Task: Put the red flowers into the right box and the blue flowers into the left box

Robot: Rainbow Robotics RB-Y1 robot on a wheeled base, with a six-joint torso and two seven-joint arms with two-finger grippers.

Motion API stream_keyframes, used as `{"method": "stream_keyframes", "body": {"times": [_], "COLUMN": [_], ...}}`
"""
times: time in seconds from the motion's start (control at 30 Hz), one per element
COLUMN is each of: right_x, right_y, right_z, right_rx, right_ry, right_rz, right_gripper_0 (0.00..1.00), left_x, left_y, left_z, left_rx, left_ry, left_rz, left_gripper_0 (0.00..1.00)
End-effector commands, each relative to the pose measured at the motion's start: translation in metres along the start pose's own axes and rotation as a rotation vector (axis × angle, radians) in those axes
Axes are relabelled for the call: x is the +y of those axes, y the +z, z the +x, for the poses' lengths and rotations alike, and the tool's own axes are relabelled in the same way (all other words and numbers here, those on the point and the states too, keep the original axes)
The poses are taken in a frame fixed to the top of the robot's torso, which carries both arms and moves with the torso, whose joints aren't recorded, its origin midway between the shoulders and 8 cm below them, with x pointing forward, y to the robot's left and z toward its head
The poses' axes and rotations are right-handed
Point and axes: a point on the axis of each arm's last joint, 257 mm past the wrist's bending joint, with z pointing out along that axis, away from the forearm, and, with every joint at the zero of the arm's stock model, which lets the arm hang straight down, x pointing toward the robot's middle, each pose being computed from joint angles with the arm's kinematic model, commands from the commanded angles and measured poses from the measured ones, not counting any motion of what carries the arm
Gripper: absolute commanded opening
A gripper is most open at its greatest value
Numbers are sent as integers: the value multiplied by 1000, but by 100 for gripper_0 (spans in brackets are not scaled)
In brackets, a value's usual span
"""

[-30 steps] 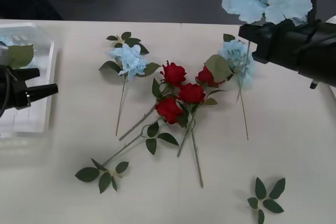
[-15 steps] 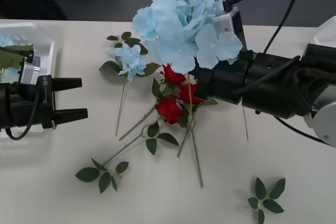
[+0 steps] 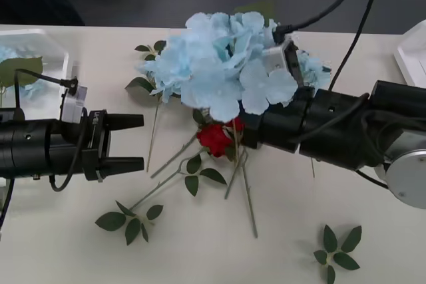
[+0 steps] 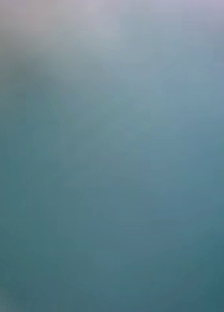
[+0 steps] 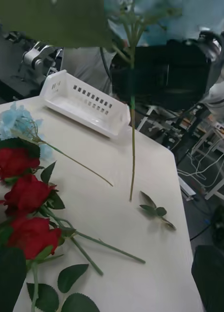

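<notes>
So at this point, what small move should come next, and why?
Probably the left gripper should edge toward the hanging stem of the blue flowers and shut on it. The right gripper holds that cluster above the red flowers, while the left fingers are open, pointed at it, and the left box sits behind them.
</notes>
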Motion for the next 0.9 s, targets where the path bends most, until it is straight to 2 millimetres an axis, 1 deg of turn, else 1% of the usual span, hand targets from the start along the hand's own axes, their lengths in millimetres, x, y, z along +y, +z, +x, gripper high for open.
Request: {"method": "stream_keyframes", "body": {"times": [0.03,0.3,0.5,0.63,0.9], "right_x": [17,32,49,51,48], "right_y": [-3,1,10,14,21], "right_z": [-16,-20,-32,-39,-36], "right_rx": [-17,0,-3,-9,2], "right_ry": [-61,-72,-60,-61,-87], "right_rz": [-45,-104,-152,-160,-156], "right_gripper_0": [0,0,0,0,0], "left_x": [-6,-3,0,-4,-9], "left_y": [14,40,63,81,104], "left_z": [-14,-22,-26,-28,-21], "left_rx": [-7,7,16,-2,-35], "left_ry": [83,114,129,120,52], "left_rz": [35,54,59,71,110], "left_gripper_0": [100,100,100,100,100]}}
